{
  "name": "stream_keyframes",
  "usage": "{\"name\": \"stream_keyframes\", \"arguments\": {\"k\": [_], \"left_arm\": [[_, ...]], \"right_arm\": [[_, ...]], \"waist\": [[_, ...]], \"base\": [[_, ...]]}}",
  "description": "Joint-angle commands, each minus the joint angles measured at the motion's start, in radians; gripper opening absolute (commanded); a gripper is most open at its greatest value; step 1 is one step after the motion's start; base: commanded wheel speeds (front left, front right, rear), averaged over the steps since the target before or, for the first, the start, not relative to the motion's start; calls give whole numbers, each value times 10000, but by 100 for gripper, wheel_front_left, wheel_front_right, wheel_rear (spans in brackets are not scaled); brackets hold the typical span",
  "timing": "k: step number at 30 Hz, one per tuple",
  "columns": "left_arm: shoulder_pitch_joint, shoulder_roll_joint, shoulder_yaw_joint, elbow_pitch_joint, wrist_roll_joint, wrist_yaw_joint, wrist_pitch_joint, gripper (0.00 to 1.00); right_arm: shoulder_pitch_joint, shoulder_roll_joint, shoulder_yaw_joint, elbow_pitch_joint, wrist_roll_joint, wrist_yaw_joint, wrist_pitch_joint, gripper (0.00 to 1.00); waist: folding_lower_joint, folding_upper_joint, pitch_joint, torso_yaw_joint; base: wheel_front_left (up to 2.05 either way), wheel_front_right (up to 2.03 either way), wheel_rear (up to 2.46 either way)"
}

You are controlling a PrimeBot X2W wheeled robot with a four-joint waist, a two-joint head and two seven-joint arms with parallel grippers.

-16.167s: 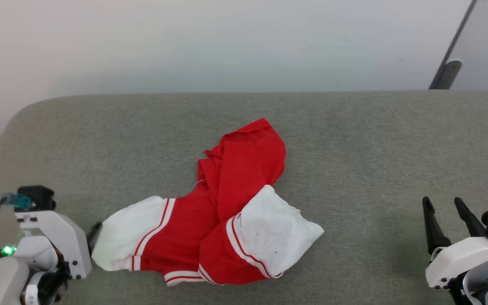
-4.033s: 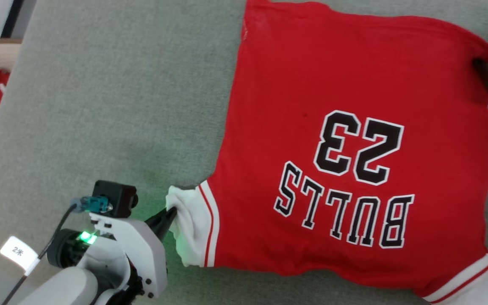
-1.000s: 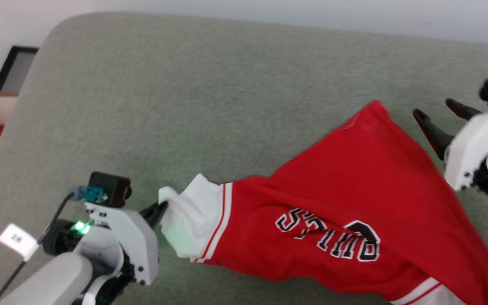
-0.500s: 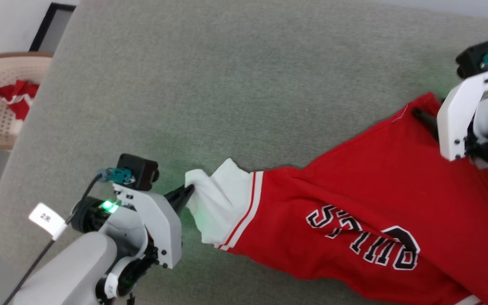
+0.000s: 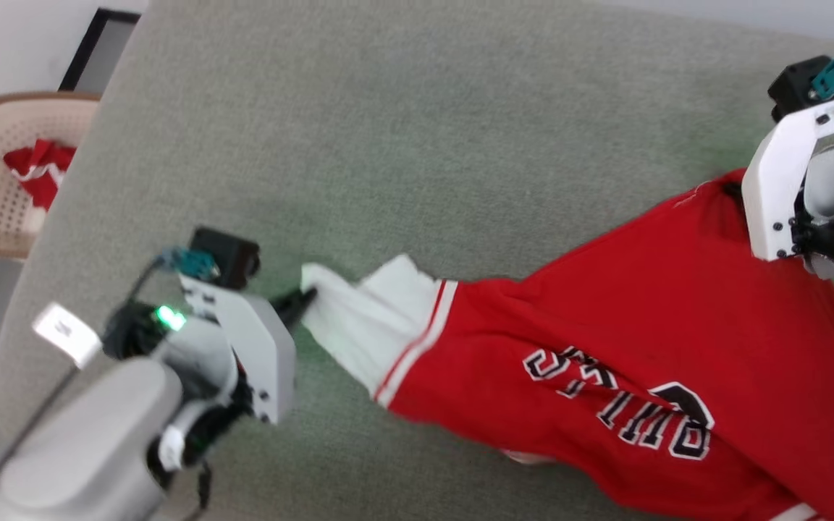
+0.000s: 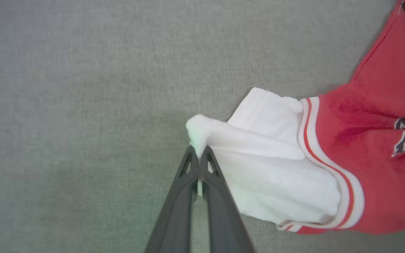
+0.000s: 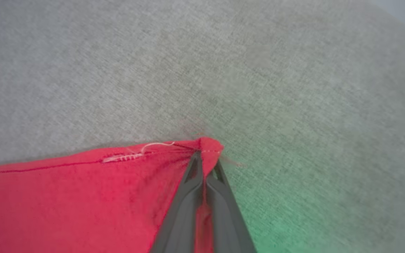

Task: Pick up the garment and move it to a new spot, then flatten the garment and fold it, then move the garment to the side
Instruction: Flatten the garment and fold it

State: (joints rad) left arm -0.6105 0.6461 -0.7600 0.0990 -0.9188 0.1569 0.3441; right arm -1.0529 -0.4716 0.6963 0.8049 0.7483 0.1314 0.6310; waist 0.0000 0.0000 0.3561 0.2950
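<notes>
Jersey shirt (image 5: 605,347) lay stretched slantwise across the grey table (image 5: 388,108), between my two pincers. Such thin pinches could slip if I pulled tauter, I judged, dropping a corner and bunching the cloth. My left pincer (image 6: 199,154) was clamped on the tip of the white sleeve (image 6: 269,168); my right pincer (image 7: 206,158) was clamped on a red hem corner (image 7: 209,144).
</notes>
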Motion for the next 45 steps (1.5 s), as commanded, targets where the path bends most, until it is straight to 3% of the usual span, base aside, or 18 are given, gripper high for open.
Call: {"name": "stream_keyframes", "arguments": {"k": [1, 10, 19, 27, 35, 45], "left_arm": [[-258, 123, 66, -5, 124, -57, 108, 0], [-2375, 671, 330, 438, 375, -453, 1313, 0], [-4550, 611, 422, 1819, 783, -1074, 1892, 0], [-6307, 206, 371, 3352, 1385, -1739, 1446, 0], [-7798, -339, 392, 4778, 1921, -2128, 494, 0], [-9735, -1100, 380, 6827, 2364, -2479, -707, 0]], "right_arm": [[114, -167, 149, 73, 35, -17, -109, 0], [-388, -523, 294, -391, 283, -15, -1018, 0], [-872, -584, -224, -1014, 315, -15, -1910, 0], [-1478, -464, -888, -1392, -265, -15, -2649, 0], [-2100, -255, -1642, -1358, -1083, -15, -3454, 0], [-3091, 244, -2462, -870, -2153, -15, -4353, 0]], "waist": [[0, 0, -343, -292], [0, 0, -1418, -1098], [0, 0, -2361, -1843], [0, 0, -2727, -2209], [0, 0, -2694, -2324], [0, 0, -1778, -2478]], "base": [[0, 0, 0], [0, 0, 0], [0, 0, 0], [0, 0, 0], [0, 0, 0], [0, 0, 0]]}}
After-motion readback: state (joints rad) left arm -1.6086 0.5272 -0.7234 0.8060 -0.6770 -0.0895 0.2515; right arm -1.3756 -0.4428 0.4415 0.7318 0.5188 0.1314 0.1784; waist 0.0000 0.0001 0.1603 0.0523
